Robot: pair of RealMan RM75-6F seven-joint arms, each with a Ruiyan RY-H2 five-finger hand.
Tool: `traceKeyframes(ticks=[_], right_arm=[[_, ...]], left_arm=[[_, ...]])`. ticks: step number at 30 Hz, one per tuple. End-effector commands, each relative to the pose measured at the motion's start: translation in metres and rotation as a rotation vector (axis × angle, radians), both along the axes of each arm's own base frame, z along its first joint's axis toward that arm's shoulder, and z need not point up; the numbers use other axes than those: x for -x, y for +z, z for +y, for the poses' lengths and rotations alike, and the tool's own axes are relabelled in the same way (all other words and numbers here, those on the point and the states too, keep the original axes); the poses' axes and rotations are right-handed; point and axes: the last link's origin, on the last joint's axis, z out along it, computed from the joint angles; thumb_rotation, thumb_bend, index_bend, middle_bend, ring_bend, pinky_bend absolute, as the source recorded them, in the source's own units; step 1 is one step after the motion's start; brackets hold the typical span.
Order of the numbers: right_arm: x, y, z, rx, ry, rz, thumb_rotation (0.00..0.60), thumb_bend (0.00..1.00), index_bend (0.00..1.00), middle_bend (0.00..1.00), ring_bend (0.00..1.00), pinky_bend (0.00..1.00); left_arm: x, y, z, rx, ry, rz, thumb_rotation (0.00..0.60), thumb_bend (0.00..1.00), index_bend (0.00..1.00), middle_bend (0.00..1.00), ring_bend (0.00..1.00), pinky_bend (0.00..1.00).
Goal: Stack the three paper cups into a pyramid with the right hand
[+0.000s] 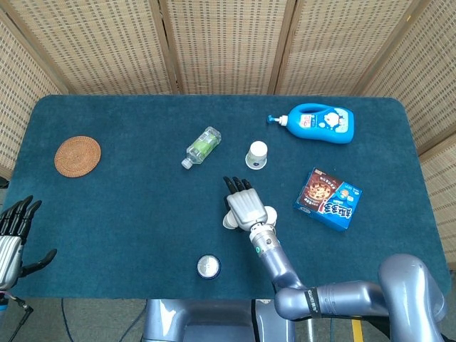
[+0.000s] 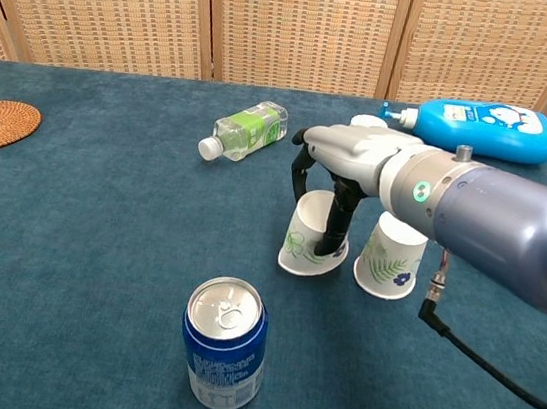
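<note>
Paper cup (image 2: 311,238) is being gripped upside down by the right hand (image 2: 344,163) and parked beside another inverted cup (image 2: 391,255), probably as the pyramid's base.

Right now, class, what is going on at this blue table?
The robot's right hand grips an upside-down white paper cup with leaf print beside a second inverted paper cup. A third paper cup stands apart, farther back. No pyramid is built yet. The left hand waits at the table's edge, holding nothing.
</note>
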Motion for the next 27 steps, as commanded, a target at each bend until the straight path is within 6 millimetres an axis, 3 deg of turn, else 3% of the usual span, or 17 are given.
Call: traceKeyframes(ticks=[1, 13, 27], right_arm=[[0.0013, -0.0013, 0.0013, -0.009, -0.006, 0.002, 0.6, 0.12, 0.62, 0.07, 0.0, 0.14], [0.0051, -0.0041, 0.0027, -0.031, -0.027, 0.034, 0.6, 0.12, 0.62, 0.07, 0.0, 0.14], [0.0028, -0.0058, 0.0036, -0.038, -0.025, 0.031, 0.6, 0.12, 0.53, 0.01, 0.0, 0.12]], left_arm=[[-0.0001, -0.0004, -0.0002, 0.0, 0.001, 0.002, 0.6, 0.24, 0.0, 0.0, 0.0, 0.06], [0.0, -0.0022, 0.0004, 0.008, 0.002, 0.006, 0.6, 0.24, 0.0, 0.0, 0.0, 0.06], [-0.0019, -0.002, -0.0012, 0.008, -0.006, 0.005, 0.6, 0.24, 0.0, 0.0, 0.0, 0.06]])
